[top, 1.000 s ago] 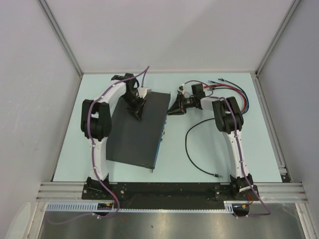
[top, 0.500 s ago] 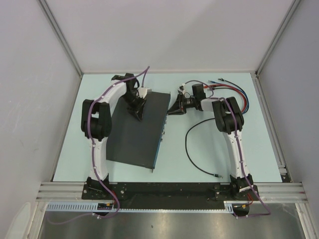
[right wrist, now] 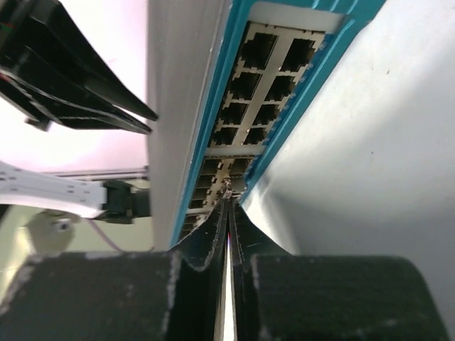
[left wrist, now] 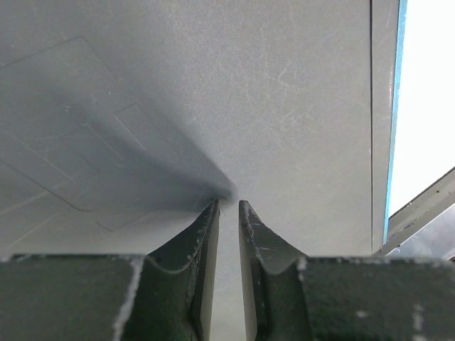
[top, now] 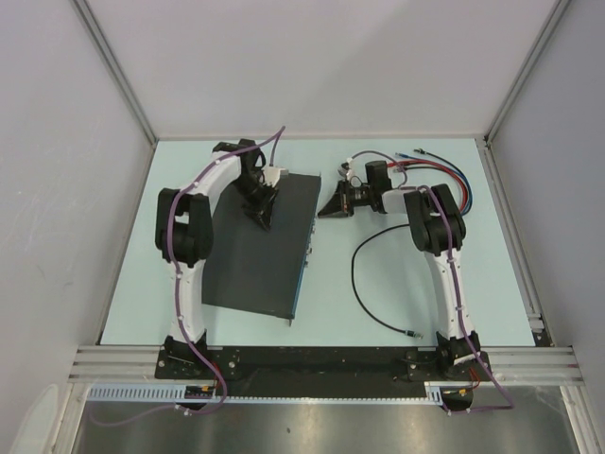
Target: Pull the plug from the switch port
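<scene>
The right gripper point(right wrist: 227, 199) is closed. Its two black fingers point(right wrist: 210, 238) lie almost flat against each other, with only a hairline between them. The tips are right up against the socket face point(right wrist: 266, 78) of the switch point(top: 260, 255), at a socket about midway along the row. Something small sits at the tips, but I cannot tell whether it is a plug or whether they have hold of anything.

The socket face has a pale panel with two rows of small square sockets, framed in blue. It is the long thin side of the switch that faces the right arm.

The switch is a large flat black box. It lies on the left half of the pale green table point(top: 492, 284), slightly skewed.

The left gripper point(left wrist: 227, 204) comes down on the black top near the far end. Its fingers stand a narrow slit apart, with nothing between them, and the tips touch the lid.

To the right of the switch a thin black cable point(top: 354, 284) lies in a loose loop on the table, apart from the box. A bundle of red and blue cables point(top: 460, 184) lies at the far right corner, behind the right arm.
</scene>
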`<state>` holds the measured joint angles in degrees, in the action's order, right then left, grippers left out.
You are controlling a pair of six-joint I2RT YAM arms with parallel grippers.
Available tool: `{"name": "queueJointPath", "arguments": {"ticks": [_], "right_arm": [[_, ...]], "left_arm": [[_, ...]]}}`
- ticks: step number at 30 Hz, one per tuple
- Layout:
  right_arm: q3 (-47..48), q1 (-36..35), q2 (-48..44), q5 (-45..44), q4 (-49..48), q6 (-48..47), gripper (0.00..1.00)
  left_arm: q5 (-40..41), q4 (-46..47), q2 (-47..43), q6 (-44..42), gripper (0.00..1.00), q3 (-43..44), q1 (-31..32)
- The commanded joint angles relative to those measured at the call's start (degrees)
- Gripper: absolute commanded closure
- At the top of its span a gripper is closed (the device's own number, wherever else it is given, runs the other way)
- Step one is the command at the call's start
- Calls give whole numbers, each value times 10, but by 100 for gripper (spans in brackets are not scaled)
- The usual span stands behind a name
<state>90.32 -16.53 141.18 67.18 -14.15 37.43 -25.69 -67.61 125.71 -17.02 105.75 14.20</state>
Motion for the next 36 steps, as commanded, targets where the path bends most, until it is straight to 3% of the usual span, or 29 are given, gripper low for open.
{"name": "queueJointPath", "arguments": {"ticks": [1, 3, 7, 12, 16, 17, 21, 26, 36], "right_arm": [[-32, 17, -13, -45, 217, -151, 95], [-23, 26, -60, -84, 268, -221, 86], [-32, 22, -153, -153, 325, -441, 51], [19, 5, -154, -187, 337, -520, 37], [181, -10, -88, -206, 487, -650, 33], [202, -13, -84, -220, 483, -696, 33], [213, -23, -79, -228, 468, -817, 35], [213, -39, -68, -218, 530, -958, 41], [162, -71, -72, -216, 456, -951, 43]], "left_arm": [[-6, 12, 13, -9, 77, 30, 1], [-6, 13, 10, -9, 76, 35, -2], [-13, 19, 0, -8, 74, 38, -12], [-20, 42, -13, -3, 71, 36, -29], [-17, 54, -19, -2, 70, 48, -36], [-16, 55, -19, -3, 70, 50, -36], [-11, 56, -6, -6, 69, 67, -36], [1, 52, 5, -8, 69, 95, -38], [0, 55, 1, -8, 69, 68, -47]]}}
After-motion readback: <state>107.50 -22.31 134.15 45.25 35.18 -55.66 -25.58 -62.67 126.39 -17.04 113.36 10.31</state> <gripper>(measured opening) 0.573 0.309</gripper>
